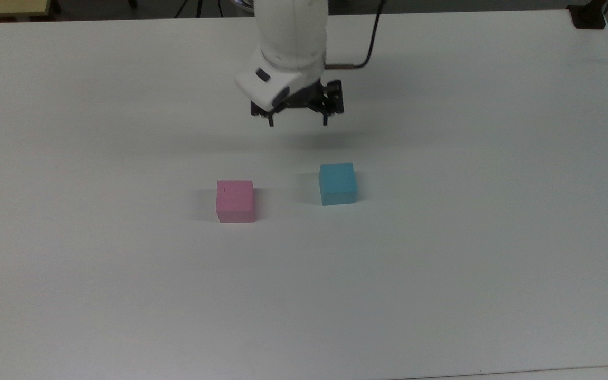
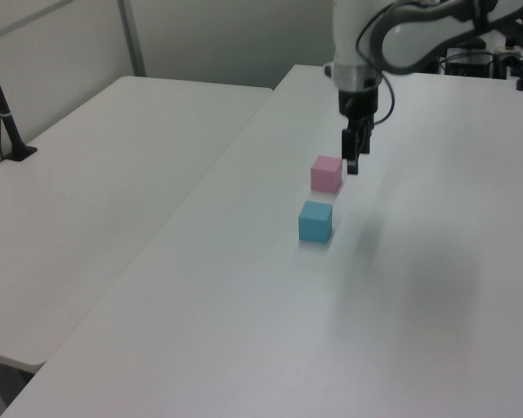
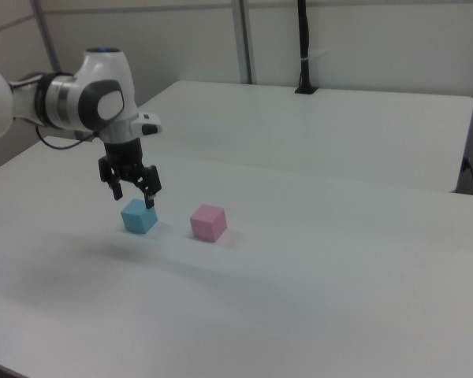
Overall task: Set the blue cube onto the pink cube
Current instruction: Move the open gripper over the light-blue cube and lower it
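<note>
Top view, read from the near edge of the white table (image 1: 441, 295) toward the far edge. Nearest lies the pink cube (image 1: 235, 200), flat on the table, a small dark mark on its top face. The blue cube (image 1: 338, 182) sits at about 2 o'clock from it, slightly farther back, apart from it with bare table between, its edges turned a little relative to the pink cube's. Beyond, at about 11 o'clock from the blue cube, the gripper (image 1: 297, 122) hangs in the air on the white arm (image 1: 291, 37), its two dark fingers spread wide and holding nothing; its shadow falls on the table short of the blue cube. In the right view the gripper (image 3: 132, 194) stands just above and in front of the blue cube (image 3: 139, 216), with the pink cube (image 3: 209, 222) to the right view's right.

Risks, as judged from this arrangement: the gripper is not yet centred over the blue cube, so a straight descent could land a fingertip on its top face or shove it sideways. The cube's slight turn could make the fingers close across corners, twisting it. A poor grasp would later seat it crooked on the pink cube.
</note>
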Available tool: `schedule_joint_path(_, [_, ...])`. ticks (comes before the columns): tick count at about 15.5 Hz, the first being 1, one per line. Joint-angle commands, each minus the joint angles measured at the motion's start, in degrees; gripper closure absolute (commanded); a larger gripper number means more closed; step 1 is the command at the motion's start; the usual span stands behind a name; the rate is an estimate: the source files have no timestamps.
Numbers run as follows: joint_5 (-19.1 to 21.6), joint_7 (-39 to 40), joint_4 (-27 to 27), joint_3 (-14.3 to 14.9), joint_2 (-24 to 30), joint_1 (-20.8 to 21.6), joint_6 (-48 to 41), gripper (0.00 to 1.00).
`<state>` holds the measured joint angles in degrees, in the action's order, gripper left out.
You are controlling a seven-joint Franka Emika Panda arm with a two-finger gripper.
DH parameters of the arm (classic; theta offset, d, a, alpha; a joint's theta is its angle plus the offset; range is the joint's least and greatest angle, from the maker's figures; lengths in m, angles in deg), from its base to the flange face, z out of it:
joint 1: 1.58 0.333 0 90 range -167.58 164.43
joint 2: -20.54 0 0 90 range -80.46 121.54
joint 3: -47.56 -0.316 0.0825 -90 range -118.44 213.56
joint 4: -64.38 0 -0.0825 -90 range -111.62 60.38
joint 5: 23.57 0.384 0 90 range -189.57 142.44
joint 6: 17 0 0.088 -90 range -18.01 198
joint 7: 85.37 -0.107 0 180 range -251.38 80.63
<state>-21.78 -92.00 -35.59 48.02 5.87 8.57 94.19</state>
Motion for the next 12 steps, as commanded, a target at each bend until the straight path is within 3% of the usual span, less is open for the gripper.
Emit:
schedule_joint_path(1, [-1.44, -2.16, 3.11, 0.42, -5.27, 2.33, 1.22, 0.0])
schedule_joint_path(7, [-1.79, -7.25, 5.83, 0.25, -9.67, 4.1, 3.77, 0.0])
schedule_joint_path(12, [-5.82, -13.31, 8.74, -3.79, -12.75, 4.01, 5.43, 0.0])
